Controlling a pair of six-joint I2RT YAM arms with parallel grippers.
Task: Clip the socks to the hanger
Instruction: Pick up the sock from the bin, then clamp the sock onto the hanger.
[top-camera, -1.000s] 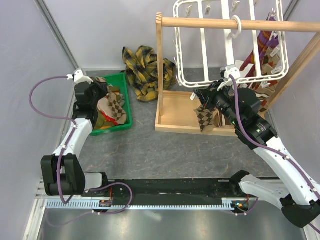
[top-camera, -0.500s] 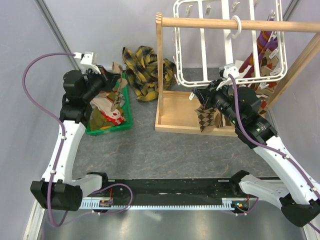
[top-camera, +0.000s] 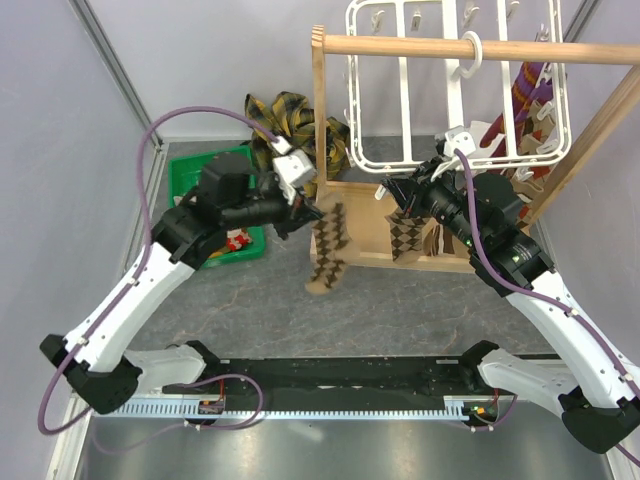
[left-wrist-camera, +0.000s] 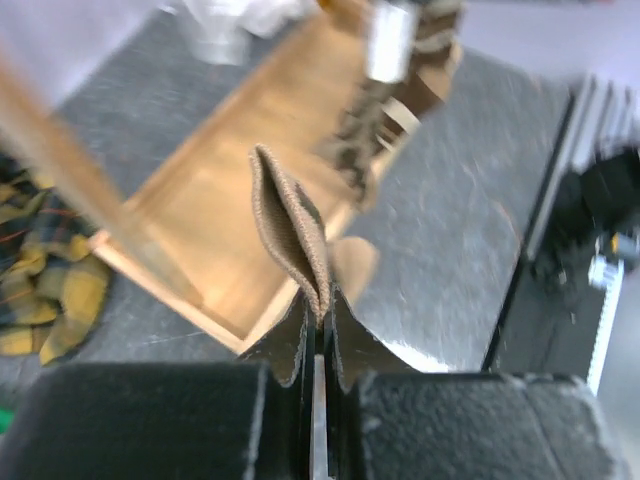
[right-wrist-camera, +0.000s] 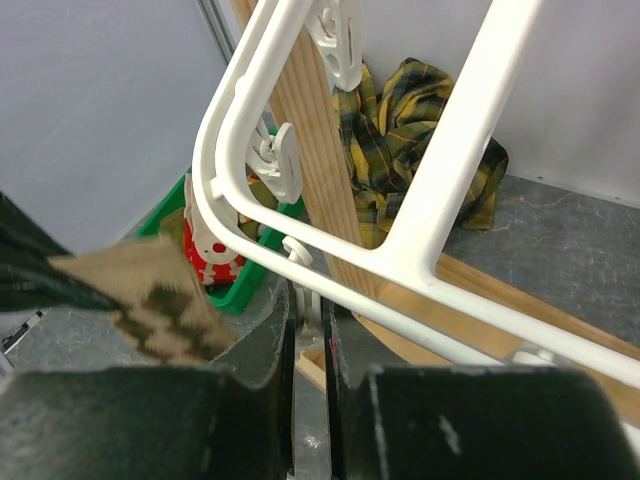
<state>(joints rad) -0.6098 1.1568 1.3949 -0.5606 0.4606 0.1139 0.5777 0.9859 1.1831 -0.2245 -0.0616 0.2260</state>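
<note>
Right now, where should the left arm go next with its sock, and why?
Probably lift the left tool toward the hanger: it is shut on a sock that dangles low, not yet at the clips.

Bin (top-camera: 186, 168) left of rack (top-camera: 320, 120); cloth (top-camera: 290, 105) between them; hanger (top-camera: 408, 85) on rod (top-camera: 400, 45).

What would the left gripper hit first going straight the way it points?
Likely the checkered sock hanging by the right gripper; the left gripper, shut on a sock, aims there, though depth is unclear.
</note>
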